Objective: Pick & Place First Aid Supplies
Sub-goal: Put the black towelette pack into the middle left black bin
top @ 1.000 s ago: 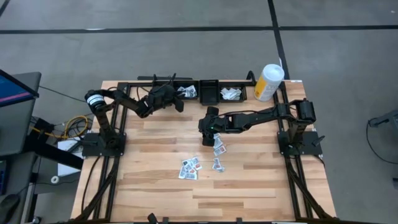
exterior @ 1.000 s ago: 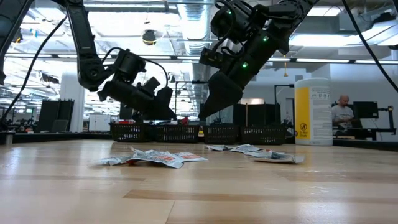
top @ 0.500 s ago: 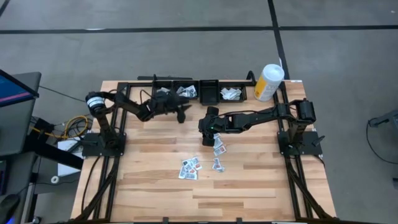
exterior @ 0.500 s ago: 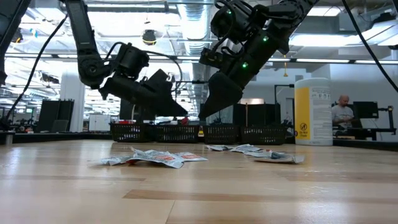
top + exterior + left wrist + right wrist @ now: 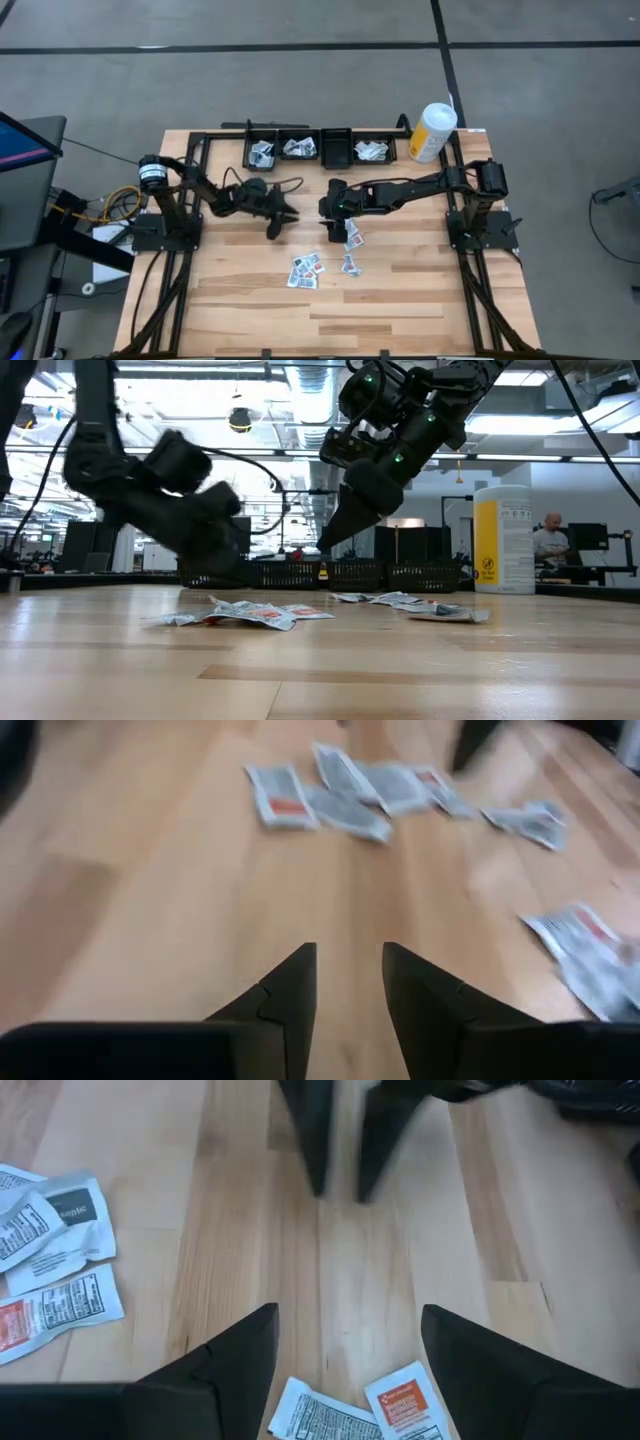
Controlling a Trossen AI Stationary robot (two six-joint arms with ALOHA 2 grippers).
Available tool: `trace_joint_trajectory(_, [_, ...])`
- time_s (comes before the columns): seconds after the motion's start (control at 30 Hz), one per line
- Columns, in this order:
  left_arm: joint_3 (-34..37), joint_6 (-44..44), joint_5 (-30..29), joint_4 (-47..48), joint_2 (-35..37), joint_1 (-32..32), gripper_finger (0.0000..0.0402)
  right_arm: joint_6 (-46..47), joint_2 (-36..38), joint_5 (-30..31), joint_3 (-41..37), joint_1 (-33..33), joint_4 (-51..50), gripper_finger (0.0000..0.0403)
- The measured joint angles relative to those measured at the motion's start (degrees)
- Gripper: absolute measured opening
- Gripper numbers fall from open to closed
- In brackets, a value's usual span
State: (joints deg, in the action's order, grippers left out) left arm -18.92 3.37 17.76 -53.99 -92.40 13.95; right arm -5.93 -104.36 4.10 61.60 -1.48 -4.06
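Observation:
The first aid supplies are small flat white packets lying loose on the wooden table: one cluster (image 5: 305,268) toward the near middle and others (image 5: 351,240) just below my right gripper. In the left wrist view they show as a row (image 5: 340,790). My left gripper (image 5: 281,216) hangs low over bare wood left of centre, open, with nothing between its fingers (image 5: 348,970). My right gripper (image 5: 329,214) hovers at the centre, wide open (image 5: 345,1330), slanting down over the bare wood beside the packets, and faces the left gripper's fingertips (image 5: 335,1150).
Four black bins (image 5: 318,148) stand in a row along the far edge; three of them hold packets. A tall white-and-yellow canister (image 5: 433,131) stands at the far right. The black frame (image 5: 200,140) borders the table. A person (image 5: 549,540) sits in the room behind.
My left gripper has swung away from the far bins toward the table's middle and near side and has come down, turning toward the right gripper; it shows blurred in the low view. The packets on the table have stayed where they were.

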Motion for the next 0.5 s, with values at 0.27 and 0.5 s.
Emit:
trace_joint_trajectory(0.27, [7.4, 1.4, 0.0, 0.0, 12.3, -9.1, 0.0117, 0.0, 0.0, 0.0, 0.0, 0.0, 0.5, 0.024])
trace_joint_trajectory(0.5, [10.3, -2.9, 0.1, 0.1, 17.5, -18.4, 0.0117, -0.1, 0.0, 0.0, 0.0, 0.0, 2.0, 0.024])
